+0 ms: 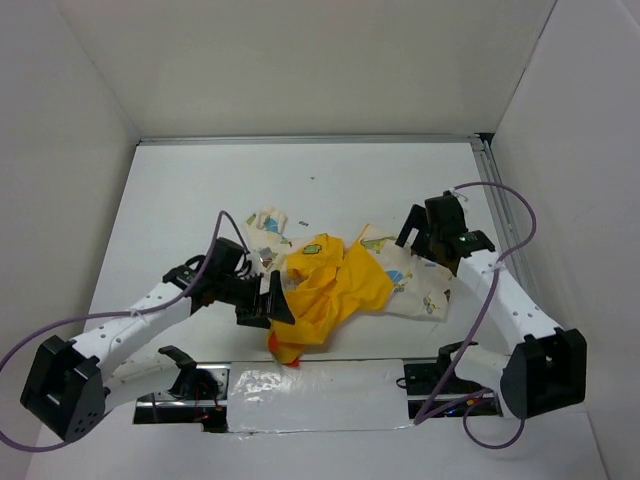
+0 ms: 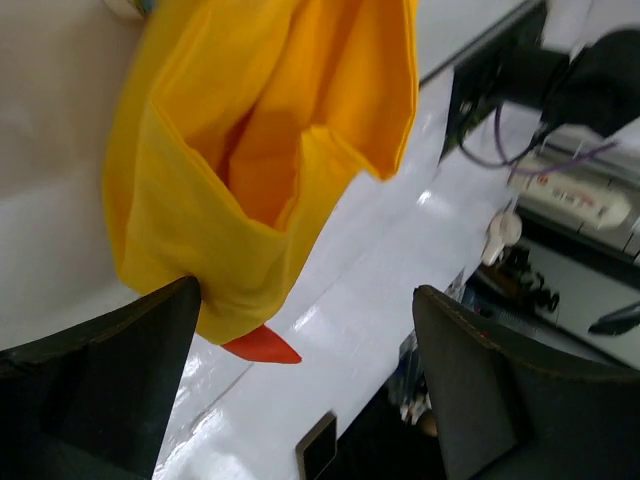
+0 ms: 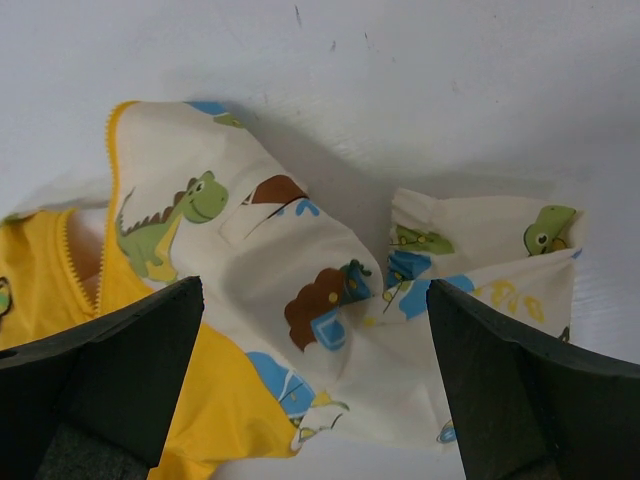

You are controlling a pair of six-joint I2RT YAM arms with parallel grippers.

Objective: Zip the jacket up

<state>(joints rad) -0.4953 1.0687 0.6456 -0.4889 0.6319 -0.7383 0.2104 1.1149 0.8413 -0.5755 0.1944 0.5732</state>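
White walls [image 1: 300, 60] boxed in the pale table [image 1: 330, 180] where the jacket [image 1: 330, 285] lay crumpled between the two arms, near the front edge, yellow lining uppermost and cream dinosaur-print fabric spread toward the right. We judged the task barely begun: the front lay open, the garment was bunched rather than flat, and the two zipper sides were not brought together. In the right wrist view a run of yellow zipper teeth [image 3: 66, 255] followed one edge of the cream panel; the slider we could not find. The left gripper [image 1: 268, 300] stood with jaws wide apart just beside the yellow fold at the jacket's near left, holding nothing; a small red tab [image 2: 262, 345] poked from under that fold. The right gripper [image 1: 413, 232] hung over the cream panel, jaws likewise spread and empty. What was left, as we saw it, was nearly all of it: flatten the jacket, find the slider, pin the hem and pull up. No container was in view, so we had no contents to report.
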